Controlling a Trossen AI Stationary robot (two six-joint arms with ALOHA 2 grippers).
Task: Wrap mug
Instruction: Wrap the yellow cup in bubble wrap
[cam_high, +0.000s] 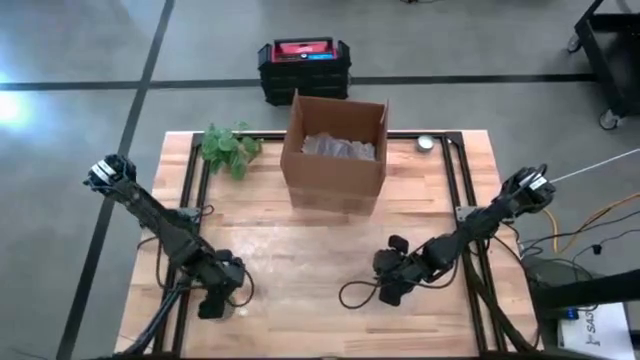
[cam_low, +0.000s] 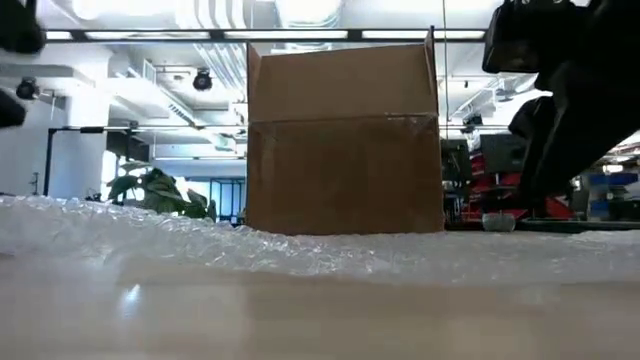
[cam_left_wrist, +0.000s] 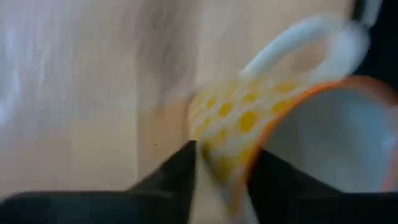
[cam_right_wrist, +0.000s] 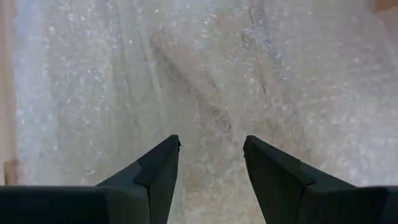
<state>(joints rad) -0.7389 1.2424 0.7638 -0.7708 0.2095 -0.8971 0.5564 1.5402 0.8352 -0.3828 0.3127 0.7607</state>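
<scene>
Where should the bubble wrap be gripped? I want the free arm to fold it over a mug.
Probably at a free edge, pinched from the side. The bubble wrap lies flat on the table, so there is nothing to grab mid-sheet. The right gripper, open, hovers above it; the left gripper holds the mug.

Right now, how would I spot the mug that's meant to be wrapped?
Start at the wooden table and go to its near left corner, where the left gripper sits low. The mug is clamped there: white with yellow dots, an orange rim and a white handle.
</scene>
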